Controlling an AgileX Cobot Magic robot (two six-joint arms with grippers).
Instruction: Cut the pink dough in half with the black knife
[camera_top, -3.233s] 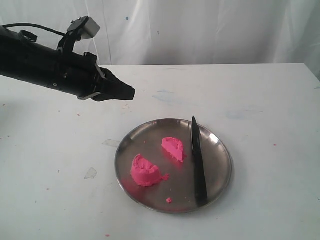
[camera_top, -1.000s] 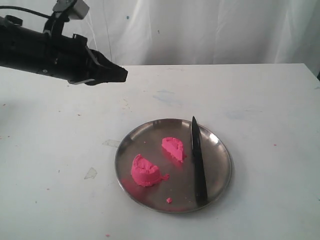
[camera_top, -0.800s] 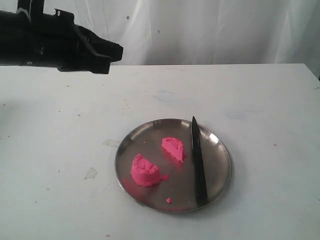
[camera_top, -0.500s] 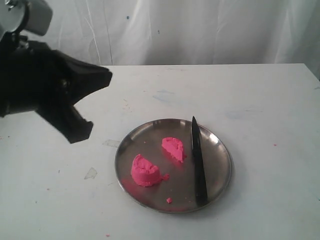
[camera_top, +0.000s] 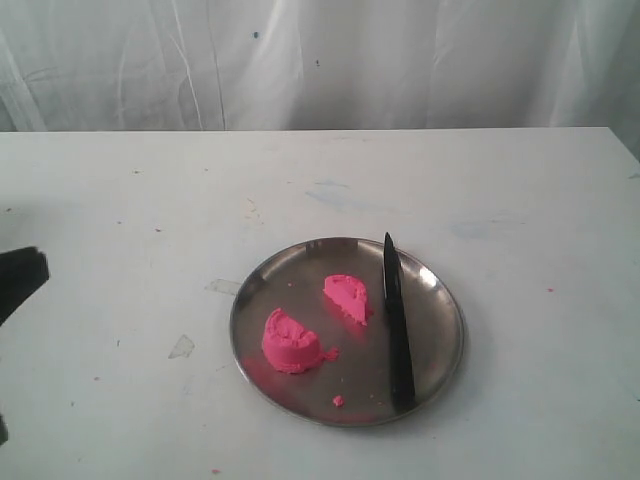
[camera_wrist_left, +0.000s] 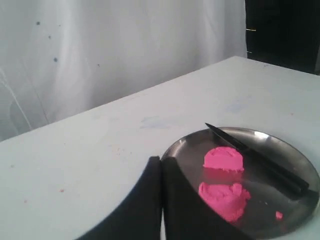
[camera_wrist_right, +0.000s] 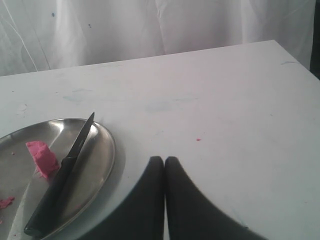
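Item: bright pink soft dough (camera_top: 291, 343), two rough half-lumps lying apart on a round steel plate (camera_top: 440, 300) on the white table (camera_top: 150, 200). Long slim black knife (camera_top: 397, 318) rests on the plate beside them, ungripped.

Left tool (camera_wrist_left: 161, 165) and right tool (camera_wrist_right: 164, 165): clenched, empty, clear of the plate.

Judgement: cut appears complete; best left undisturbed.

Wrist views show both tools; the exterior view shows only a dark edge at left.
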